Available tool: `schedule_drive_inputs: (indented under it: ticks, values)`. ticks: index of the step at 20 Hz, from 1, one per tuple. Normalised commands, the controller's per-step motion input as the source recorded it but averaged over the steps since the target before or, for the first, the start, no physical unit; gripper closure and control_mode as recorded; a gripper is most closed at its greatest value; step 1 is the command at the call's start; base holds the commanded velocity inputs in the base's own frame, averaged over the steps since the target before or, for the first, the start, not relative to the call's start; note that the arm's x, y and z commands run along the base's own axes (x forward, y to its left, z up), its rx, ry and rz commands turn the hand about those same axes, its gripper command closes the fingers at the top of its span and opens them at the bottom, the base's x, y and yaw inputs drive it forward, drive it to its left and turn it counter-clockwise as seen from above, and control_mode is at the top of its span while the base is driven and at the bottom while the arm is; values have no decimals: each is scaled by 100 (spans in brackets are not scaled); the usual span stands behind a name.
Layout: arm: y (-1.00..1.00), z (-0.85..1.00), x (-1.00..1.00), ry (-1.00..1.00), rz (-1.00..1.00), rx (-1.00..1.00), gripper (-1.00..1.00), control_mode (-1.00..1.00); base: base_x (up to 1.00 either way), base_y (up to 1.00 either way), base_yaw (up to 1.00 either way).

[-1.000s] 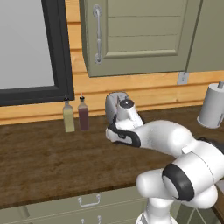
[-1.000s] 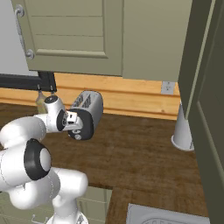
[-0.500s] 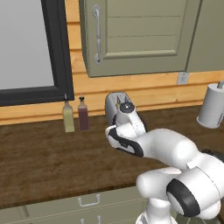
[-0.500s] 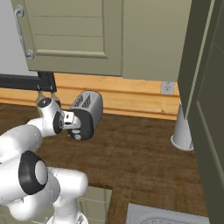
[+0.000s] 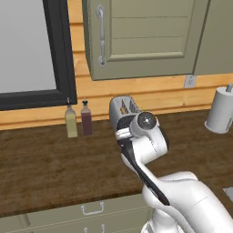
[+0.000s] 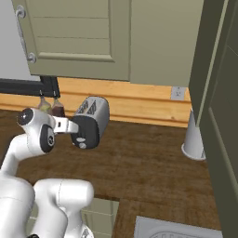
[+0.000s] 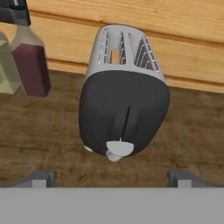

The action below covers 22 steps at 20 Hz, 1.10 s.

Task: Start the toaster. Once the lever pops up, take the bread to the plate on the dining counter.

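The toaster (image 7: 124, 94) stands on the dark wood worktop against the wall, its silver slotted top toward the wall and its rounded black end face toward my hand. It also shows in the base views, toaster (image 5: 122, 107) and toaster (image 6: 91, 122). A pale knob (image 7: 115, 151) sits low on that face, under a thin vertical slit. The lever is too small to make out. A sliver of golden bread (image 7: 114, 56) shows in one slot. My gripper (image 7: 111, 178) is open, level with the black face and a short way in front of it, touching nothing. The plate and the dining counter are out of view.
Two bottles, one pale (image 5: 71, 121) and one dark red (image 5: 86, 119), stand left of the toaster. A paper towel roll (image 5: 220, 110) is at the far right. Green wall cabinets (image 5: 141, 36) hang low above. A sink corner (image 6: 172, 228) lies at the front right.
The arm has refolded, its elbow dropping toward the base, and the hand has drawn back slightly from the toaster's black face. The toaster has not moved and the jaws stayed open.
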Motion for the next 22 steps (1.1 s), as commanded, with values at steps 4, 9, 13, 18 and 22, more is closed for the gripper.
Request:
schedule_drive_inputs:
  ticks: [4,9,13,18,22]
  values:
    - [0,100,-12,0,-5,1,-100,-100,0,0,0]
    - [-4,100,-3,9,-3,5,-100,-100,0,0,0]
    - [-7,100,-1,15,0,6,-100,-100,0,0,0]
    - [-1,83,-1,9,0,2,-100,-100,0,0,0]
    - [0,40,-18,-8,0,0,-100,-100,0,0,0]
